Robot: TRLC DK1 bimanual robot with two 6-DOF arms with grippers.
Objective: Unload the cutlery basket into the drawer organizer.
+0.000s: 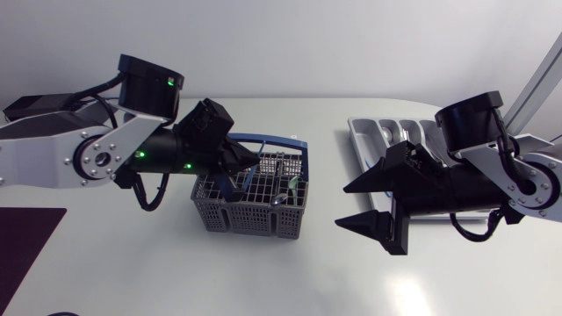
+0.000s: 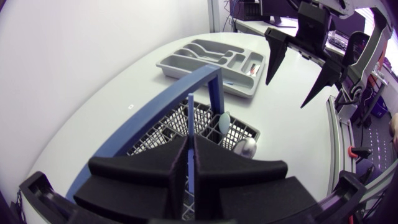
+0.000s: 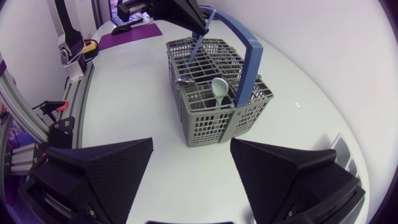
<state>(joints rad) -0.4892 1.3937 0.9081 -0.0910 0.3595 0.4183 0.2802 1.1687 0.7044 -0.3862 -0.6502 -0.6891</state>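
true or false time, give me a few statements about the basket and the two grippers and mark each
1. The left gripper is shut on a thin blue utensil that stands in the basket. True.
2. The right gripper holds a spoon. False: it is open and empty, apart from the basket.
3. The basket's handle is blue. True.
4. The basket is empty. False: a pale green spoon and a metal spoon are in it.

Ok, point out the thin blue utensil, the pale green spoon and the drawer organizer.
thin blue utensil (image 2: 189, 115), left wrist view, its shaft
pale green spoon (image 3: 219, 86), right wrist view, its bowl
drawer organizer (image 2: 177, 73), left wrist view, its outer wall
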